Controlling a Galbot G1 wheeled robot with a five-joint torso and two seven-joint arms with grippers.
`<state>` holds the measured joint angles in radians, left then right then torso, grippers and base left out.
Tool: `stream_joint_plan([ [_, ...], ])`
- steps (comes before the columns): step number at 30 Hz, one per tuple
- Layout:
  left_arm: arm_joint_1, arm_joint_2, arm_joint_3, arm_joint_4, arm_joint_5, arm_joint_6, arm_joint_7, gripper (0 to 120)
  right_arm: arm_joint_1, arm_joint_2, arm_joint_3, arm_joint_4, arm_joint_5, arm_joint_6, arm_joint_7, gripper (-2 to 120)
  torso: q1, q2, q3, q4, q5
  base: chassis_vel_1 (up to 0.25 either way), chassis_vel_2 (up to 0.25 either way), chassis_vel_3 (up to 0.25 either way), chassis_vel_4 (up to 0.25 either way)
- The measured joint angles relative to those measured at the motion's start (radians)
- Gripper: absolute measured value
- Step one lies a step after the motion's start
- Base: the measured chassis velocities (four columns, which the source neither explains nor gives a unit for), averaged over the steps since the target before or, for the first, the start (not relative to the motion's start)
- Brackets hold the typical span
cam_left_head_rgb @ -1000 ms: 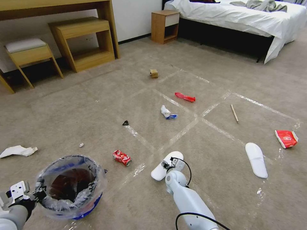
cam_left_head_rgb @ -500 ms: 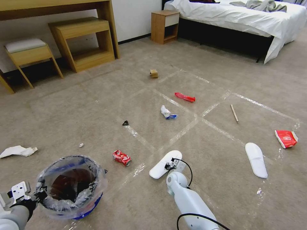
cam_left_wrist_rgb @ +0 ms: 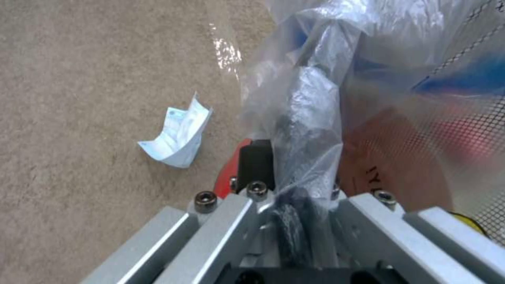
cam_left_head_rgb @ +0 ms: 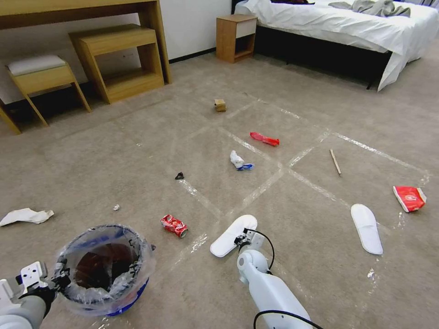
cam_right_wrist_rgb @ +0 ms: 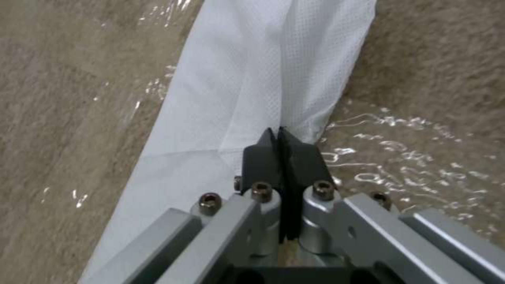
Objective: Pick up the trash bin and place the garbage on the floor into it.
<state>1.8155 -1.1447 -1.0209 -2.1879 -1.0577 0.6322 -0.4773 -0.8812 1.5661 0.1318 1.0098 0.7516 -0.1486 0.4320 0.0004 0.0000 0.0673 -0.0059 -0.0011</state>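
The trash bin (cam_left_head_rgb: pixel 107 269), blue outside and lined with a crinkled clear bag, hangs at the lower left. My left gripper (cam_left_head_rgb: pixel 59 279) is shut on its rim, with the bag pinched between the jaws (cam_left_wrist_rgb: pixel 294 157). My right gripper (cam_left_head_rgb: pixel 241 237) is shut on the edge of a white slipper (cam_left_head_rgb: pixel 228 237), the fabric folding up at the fingertips (cam_right_wrist_rgb: pixel 277 136). On the floor (cam_left_head_rgb: pixel 137 151) lies more garbage: a crushed red can (cam_left_head_rgb: pixel 174 225), a second slipper (cam_left_head_rgb: pixel 366 228), red wrappers (cam_left_head_rgb: pixel 264 139) (cam_left_head_rgb: pixel 409 198), crumpled paper (cam_left_head_rgb: pixel 237 160), a tan box (cam_left_head_rgb: pixel 220 105), a black scrap (cam_left_head_rgb: pixel 179 176) and a stick (cam_left_head_rgb: pixel 335 161).
A white paper (cam_left_head_rgb: pixel 25 215) lies far left, and a small paper scrap (cam_left_wrist_rgb: pixel 176 136) lies beside the bin. A wooden desk unit (cam_left_head_rgb: pixel 119 59) and stool (cam_left_head_rgb: pixel 41 75) line the back wall. A nightstand (cam_left_head_rgb: pixel 236 36) and a bed (cam_left_head_rgb: pixel 347 27) stand at the back right.
My right gripper has shifted left and nearer to me, and the slipper in it has moved left with it. The bin and left gripper have sunk slightly.
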Motion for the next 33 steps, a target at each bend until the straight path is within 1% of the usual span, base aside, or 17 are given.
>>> stream_joint_plan([
  [6, 0.000, -0.002, 0.003, 0.002, 0.006, -0.002, 0.001, 0, -0.013, -0.006, -0.016, 0.014, -0.002, 0.008, -0.018, 0, 0.000, 0.000, 0.000, 0.0000, 0.0000, 0.000, 0.000, 0.000, 0.000],
  [10, -0.005, -0.007, 0.013, 0.008, 0.016, -0.003, 0.001, 0, -0.026, -0.020, -0.026, 0.038, 0.002, 0.008, -0.022, 0, 0.000, 0.000, 0.000, 0.0000, 0.0001, 0.000, 0.000, 0.000, 0.000],
  [14, -0.006, -0.011, 0.018, 0.011, 0.022, -0.004, 0.001, 0, -0.045, -0.043, -0.037, 0.088, 0.012, 0.009, -0.027, 0, 0.000, 0.000, 0.000, -0.0001, -0.0002, 0.000, 0.000, 0.000, 0.000],
  [17, -0.006, -0.010, 0.017, 0.010, 0.022, -0.004, 0.002, 0, -0.068, -0.073, -0.043, 0.161, 0.034, 0.009, -0.029, 0, 0.000, 0.000, 0.000, -0.0002, -0.0002, 0.000, 0.000, 0.000, 0.000],
  [19, -0.006, -0.009, 0.016, 0.010, 0.021, -0.004, 0.002, 0, -0.072, -0.078, -0.043, 0.174, 0.038, 0.009, -0.029, 0, 0.000, 0.000, 0.000, -0.0001, -0.0001, 0.000, 0.000, 0.000, 0.000],
  [20, -0.006, -0.008, 0.015, 0.010, 0.021, -0.004, 0.002, 0, -0.083, -0.091, -0.043, 0.205, 0.046, 0.008, -0.028, 0, 0.000, 0.000, 0.000, -0.0001, -0.0002, 0.000, 0.000, 0.000, 0.000],
  [21, -0.006, -0.008, 0.015, 0.010, 0.021, -0.004, 0.002, 0, -0.083, -0.091, -0.043, 0.205, 0.046, 0.008, -0.028, 0, 0.000, 0.000, 0.000, -0.0001, -0.0002, 0.000, 0.000, 0.000, 0.000],
  [23, -0.007, -0.007, 0.014, 0.005, 0.021, -0.003, 0.002, 0, -0.107, -0.118, -0.041, 0.267, 0.056, 0.007, -0.027, 0, 0.000, 0.000, 0.000, -0.0001, -0.0002, 0.000, 0.000, 0.000, 0.000],
  [25, -0.007, -0.007, 0.014, 0.003, 0.020, -0.002, 0.002, 0, -0.114, -0.124, -0.040, 0.281, 0.059, 0.007, -0.027, 0, 0.000, 0.000, 0.000, -0.0001, -0.0002, 0.000, 0.000, 0.000, 0.000],
  [27, -0.012, -0.005, 0.016, -0.002, 0.018, 0.000, -0.003, 0, -0.148, -0.164, -0.035, 0.362, 0.076, 0.016, -0.032, 0, 0.000, 0.000, 0.000, -0.0001, -0.0002, 0.000, 0.000, 0.000, 0.000],
  [29, -0.014, -0.004, 0.016, -0.003, 0.017, 0.000, -0.003, 0, -0.153, -0.171, -0.034, 0.375, 0.078, 0.018, -0.033, 0, 0.000, 0.000, 0.000, -0.0001, -0.0003, 0.000, 0.000, 0.000, 0.000],
  [31, -0.024, 0.000, 0.021, -0.012, 0.005, 0.005, -0.006, 0, -0.194, -0.220, -0.020, 0.472, 0.100, 0.035, -0.044, 0, 0.000, 0.000, 0.000, -0.0003, -0.0001, 0.000, 0.000, 0.000, 0.000],
  [32, -0.028, 0.001, 0.022, -0.013, 0.002, 0.007, -0.008, 0, -0.205, -0.233, -0.014, 0.500, 0.105, 0.041, -0.048, 0, 0.000, 0.000, 0.000, -0.0003, -0.0001, 0.000, 0.000, 0.000, 0.000],
  [33, -0.028, 0.001, 0.022, -0.013, 0.002, 0.007, -0.008, 0, -0.205, -0.233, -0.014, 0.500, 0.105, 0.041, -0.048, 0, 0.000, 0.000, 0.000, -0.0003, -0.0001, 0.000, 0.000, 0.000, 0.000],
])
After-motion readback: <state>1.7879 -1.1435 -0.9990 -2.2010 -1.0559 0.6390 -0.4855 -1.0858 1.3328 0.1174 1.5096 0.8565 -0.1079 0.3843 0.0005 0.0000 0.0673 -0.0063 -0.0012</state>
